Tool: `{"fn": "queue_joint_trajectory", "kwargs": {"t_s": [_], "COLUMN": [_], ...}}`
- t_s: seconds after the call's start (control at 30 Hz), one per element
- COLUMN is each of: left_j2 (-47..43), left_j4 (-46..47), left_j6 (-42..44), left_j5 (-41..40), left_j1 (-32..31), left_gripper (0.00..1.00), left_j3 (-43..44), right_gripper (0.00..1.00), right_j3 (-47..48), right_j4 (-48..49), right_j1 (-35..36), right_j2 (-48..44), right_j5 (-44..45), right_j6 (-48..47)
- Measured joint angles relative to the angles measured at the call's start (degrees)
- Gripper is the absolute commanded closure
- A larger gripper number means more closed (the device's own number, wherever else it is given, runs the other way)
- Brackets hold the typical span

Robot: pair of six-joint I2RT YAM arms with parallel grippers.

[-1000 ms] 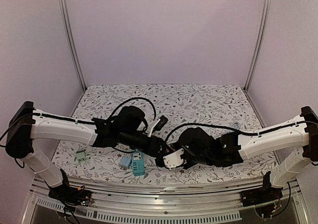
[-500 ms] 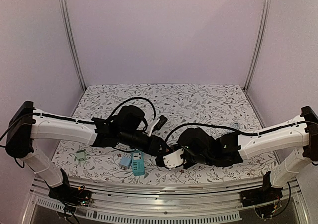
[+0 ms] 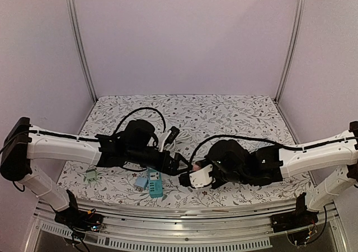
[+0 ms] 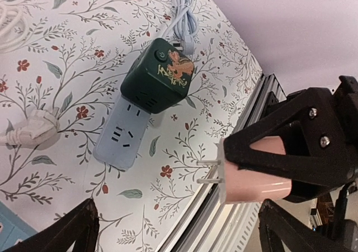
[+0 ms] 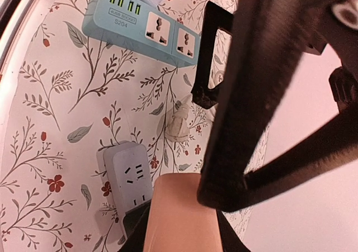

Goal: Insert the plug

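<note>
The pink plug (image 4: pixel 251 188) hangs above the table's front edge with its two metal prongs (image 4: pixel 208 171) pointing left. My right gripper (image 4: pixel 279 151) is shut on it; in the right wrist view the plug (image 5: pixel 179 213) fills the space between the black fingers (image 5: pixel 263 95). My left gripper (image 4: pixel 176 224) is open, its fingers wide to either side of the plug and touching nothing. A pale blue power strip (image 4: pixel 118 141) lies flat on the floral cloth with free sockets, and the strip (image 5: pixel 127 179) sits just beyond the plug. From above, the plug (image 3: pixel 198 175) is between both grippers.
A dark green cube adapter (image 4: pixel 159 76) sits on the far end of the pale strip. A white plug (image 4: pixel 33 130) lies beside it. A teal socket strip (image 5: pixel 142 31) and a small green piece (image 3: pixel 91 175) lie near the front rail (image 3: pixel 184 213). A grey cable (image 4: pixel 184 14) lies coiled beyond.
My left gripper has opened, let go of the plug and drawn back to the left. My right gripper has closed and now holds the plug alone.
</note>
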Motion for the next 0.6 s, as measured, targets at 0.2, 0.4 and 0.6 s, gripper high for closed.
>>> {"fn": "queue_joint_trajectory", "kwargs": {"t_s": [0.2, 0.4, 0.6], "left_j2": [-5.11, -10.29, -15.23], "left_j4": [-0.85, -4.94, -6.86], "left_j6": [1.16, 3.21, 5.18], "left_j5": [-7.06, -16.7, -23.82], "left_j1": [0.07, 0.13, 0.24], "left_gripper": [0.01, 0.01, 0.01], "left_j3": [-3.52, -6.16, -9.18], "right_gripper": [1.0, 1.0, 1.0], "right_j3": [0.9, 5.31, 9.97], "right_j4": [-5.27, -12.2, -19.43], "right_j1": [-1.27, -3.1, -5.11], "right_j2": [-4.17, -4.37, -4.13], "right_j5": [-3.41, -5.88, -9.75], "right_j6": [1.6, 3.8, 4.68]}}
